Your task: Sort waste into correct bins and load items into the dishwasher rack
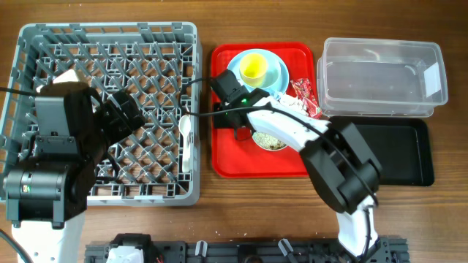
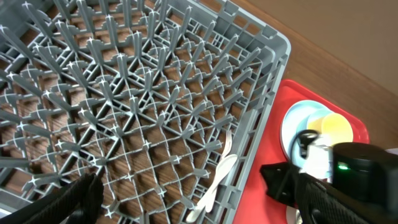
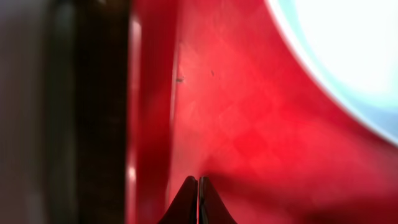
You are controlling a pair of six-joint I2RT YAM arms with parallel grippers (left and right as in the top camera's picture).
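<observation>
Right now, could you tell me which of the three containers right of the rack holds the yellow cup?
The red tray, next to the rack; the clear tub and black tray sit farther right, without dishes.

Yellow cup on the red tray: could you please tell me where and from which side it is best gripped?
Grip the yellow cup by its rim, coming straight down and pinching the wall inside and out. It stands upright with its mouth open upward, and the light blue dish around it would likely hinder a side approach.

overhead: top-down | left wrist: oblique, rack | right wrist: close, red tray
</observation>
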